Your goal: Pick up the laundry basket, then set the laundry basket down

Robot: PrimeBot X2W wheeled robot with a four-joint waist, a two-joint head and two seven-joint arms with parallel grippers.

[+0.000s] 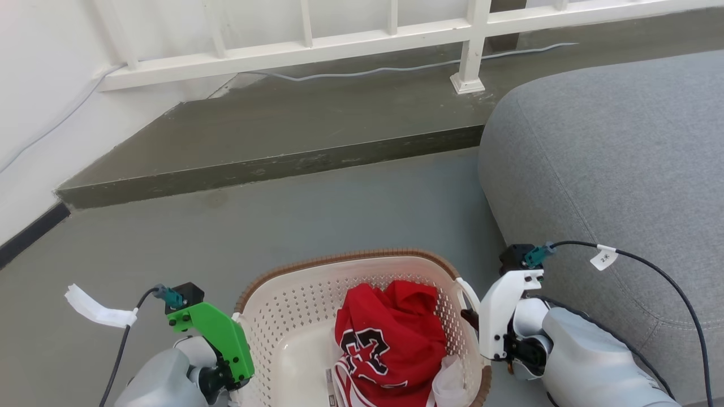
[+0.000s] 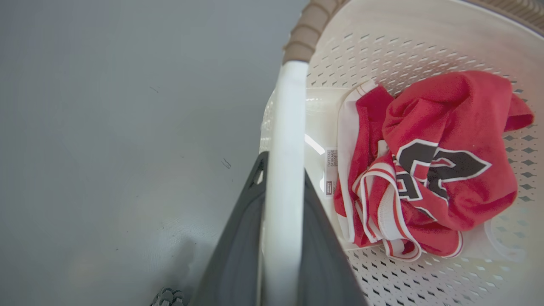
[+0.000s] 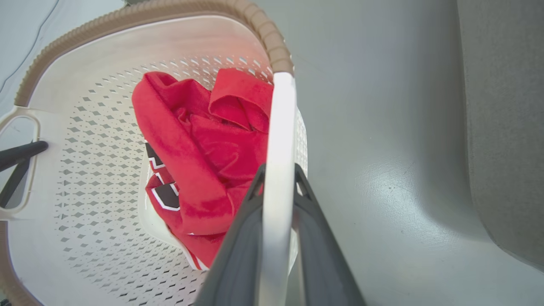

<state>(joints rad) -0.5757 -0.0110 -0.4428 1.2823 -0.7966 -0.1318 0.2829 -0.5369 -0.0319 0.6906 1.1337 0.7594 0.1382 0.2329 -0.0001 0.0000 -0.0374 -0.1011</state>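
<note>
Two tools flank the laundry basket point(image 1: 294, 316), left tool point(image 2: 284, 166) and right tool point(image 3: 279, 170) each pinching a white handle point(image 3: 278, 119).

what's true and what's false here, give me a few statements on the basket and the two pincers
1. The left pincer is shut on a white handle of the laundry basket. True.
2. The laundry basket is empty. False: a red garment lies inside it.
3. The right pincer is open, well clear of the basket. False: its fingers close on the other handle.
4. A grey sofa stands on the robot's right, beside the basket. True.
</note>
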